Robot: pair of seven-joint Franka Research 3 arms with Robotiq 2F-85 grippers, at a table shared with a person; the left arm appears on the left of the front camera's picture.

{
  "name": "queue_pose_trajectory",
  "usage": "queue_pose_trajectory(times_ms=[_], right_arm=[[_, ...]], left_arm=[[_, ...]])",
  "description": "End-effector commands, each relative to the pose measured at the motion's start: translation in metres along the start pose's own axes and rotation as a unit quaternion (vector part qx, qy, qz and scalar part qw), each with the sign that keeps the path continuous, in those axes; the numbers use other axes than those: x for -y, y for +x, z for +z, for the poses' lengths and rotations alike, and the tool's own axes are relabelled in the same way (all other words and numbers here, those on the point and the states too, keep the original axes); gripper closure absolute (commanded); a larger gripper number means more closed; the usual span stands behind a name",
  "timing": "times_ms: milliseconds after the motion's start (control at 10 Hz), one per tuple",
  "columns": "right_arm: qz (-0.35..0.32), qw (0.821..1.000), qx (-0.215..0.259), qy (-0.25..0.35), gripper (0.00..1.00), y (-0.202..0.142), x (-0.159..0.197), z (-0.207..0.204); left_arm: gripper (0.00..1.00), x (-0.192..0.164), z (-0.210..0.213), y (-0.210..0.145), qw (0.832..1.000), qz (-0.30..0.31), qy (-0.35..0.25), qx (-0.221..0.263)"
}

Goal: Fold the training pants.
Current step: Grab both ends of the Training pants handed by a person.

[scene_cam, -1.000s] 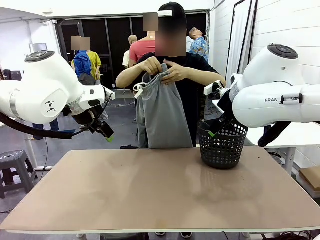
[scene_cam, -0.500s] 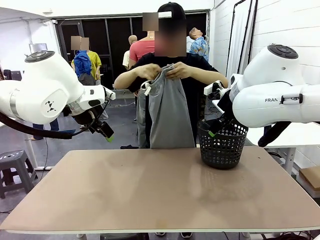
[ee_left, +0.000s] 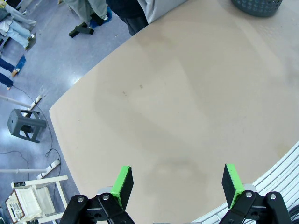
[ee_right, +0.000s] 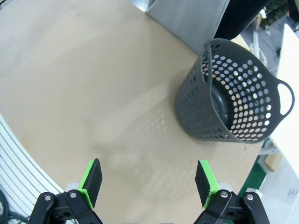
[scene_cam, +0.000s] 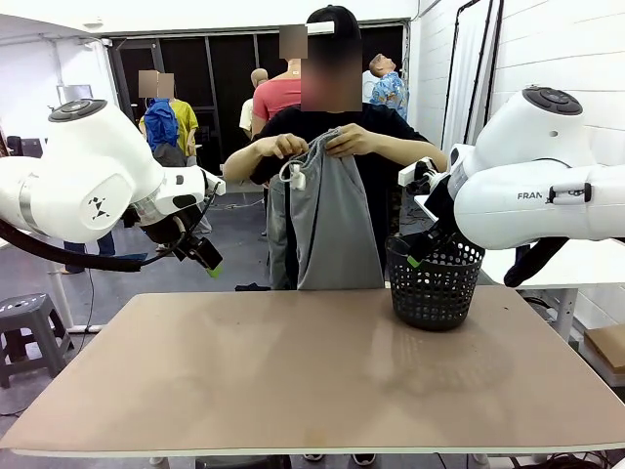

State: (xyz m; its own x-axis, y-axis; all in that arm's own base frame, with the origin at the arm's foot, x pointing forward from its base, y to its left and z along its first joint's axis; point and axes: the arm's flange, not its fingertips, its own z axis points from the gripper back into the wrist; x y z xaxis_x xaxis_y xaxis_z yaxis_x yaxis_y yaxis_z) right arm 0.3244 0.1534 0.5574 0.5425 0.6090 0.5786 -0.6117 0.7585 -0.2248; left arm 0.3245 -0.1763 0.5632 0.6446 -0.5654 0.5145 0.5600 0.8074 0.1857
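Since a second ago the person's hands have stayed close together at the waistband, one (scene_cam: 289, 147) nearer the left claw (ee_left: 177, 184), the other (scene_cam: 350, 144) nearer the right claw (ee_right: 148, 179). Neither arm has shifted. The one pair of training pants (scene_cam: 327, 225) hangs beyond and between the two claws, over the table's (scene_cam: 293, 381) far edge. "FRAN" (scene_cam: 530, 195) reads on the right arm. Both claws gape wide, holding nothing. One black basket (scene_cam: 435, 293) stands just below the right claw.
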Motion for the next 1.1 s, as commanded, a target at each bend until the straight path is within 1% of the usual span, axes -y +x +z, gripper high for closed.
queue_pose_trajectory(times_ms=[0,1000], right_arm=[[0.0,1.0,0.0,0.0,0.0,-0.0008,-0.0002,-0.0009],[0.0,1.0,0.0,0.0,0.0,-0.0008,-0.0002,-0.0009]], left_arm=[[0.0,0.0012,0.0007,0.0002,1.0,-0.002,-0.001,0.001],[0.0,0.0012,0.0007,0.0002,1.0,-0.002,-0.001,0.001]])
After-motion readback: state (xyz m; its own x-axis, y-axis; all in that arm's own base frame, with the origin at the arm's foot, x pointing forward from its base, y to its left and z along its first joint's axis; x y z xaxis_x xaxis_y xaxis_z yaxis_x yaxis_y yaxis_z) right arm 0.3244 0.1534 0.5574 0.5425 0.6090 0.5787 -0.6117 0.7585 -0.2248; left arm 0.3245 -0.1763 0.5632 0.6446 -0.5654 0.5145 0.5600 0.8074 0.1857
